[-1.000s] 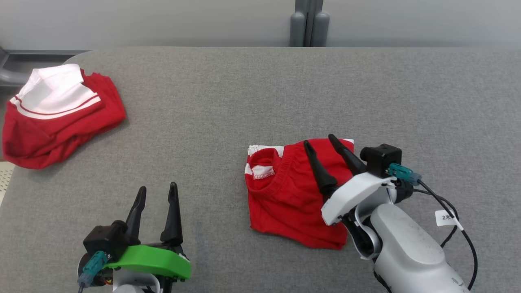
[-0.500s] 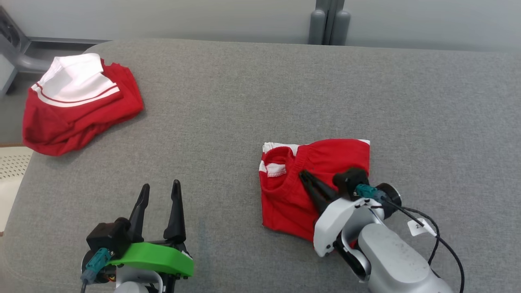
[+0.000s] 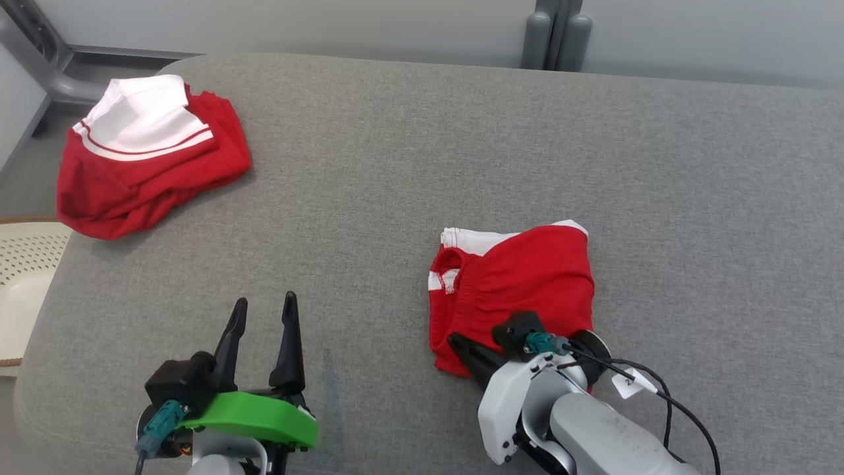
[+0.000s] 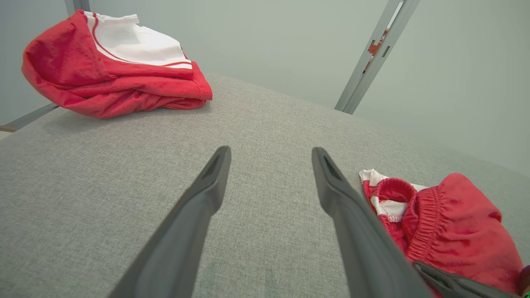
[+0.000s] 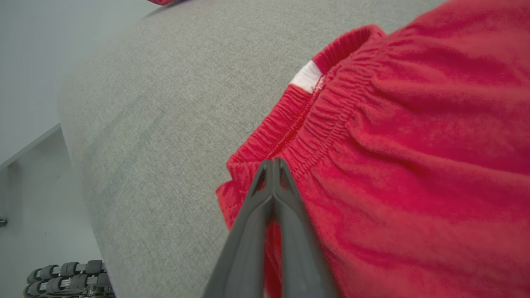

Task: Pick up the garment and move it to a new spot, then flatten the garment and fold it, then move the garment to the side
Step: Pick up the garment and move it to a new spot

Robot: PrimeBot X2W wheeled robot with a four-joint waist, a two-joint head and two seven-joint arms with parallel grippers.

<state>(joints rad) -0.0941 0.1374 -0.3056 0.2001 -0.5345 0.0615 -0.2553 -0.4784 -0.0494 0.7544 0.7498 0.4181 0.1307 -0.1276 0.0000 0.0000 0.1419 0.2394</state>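
My right hand [image 5: 273,160] is pressed together, pinching the waistband of the shorts [image 3: 521,277], low and right of middle on the counter [image 3: 395,165]. I should lift slowly and check the cloth comes up too. My left hand [image 3: 264,309] is spread, lower left.

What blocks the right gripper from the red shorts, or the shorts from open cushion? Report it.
Nothing visible. The right gripper is shut on the red shorts near the waistband. Grey cushion lies bare around them; the other garment sits apart at the far left corner.
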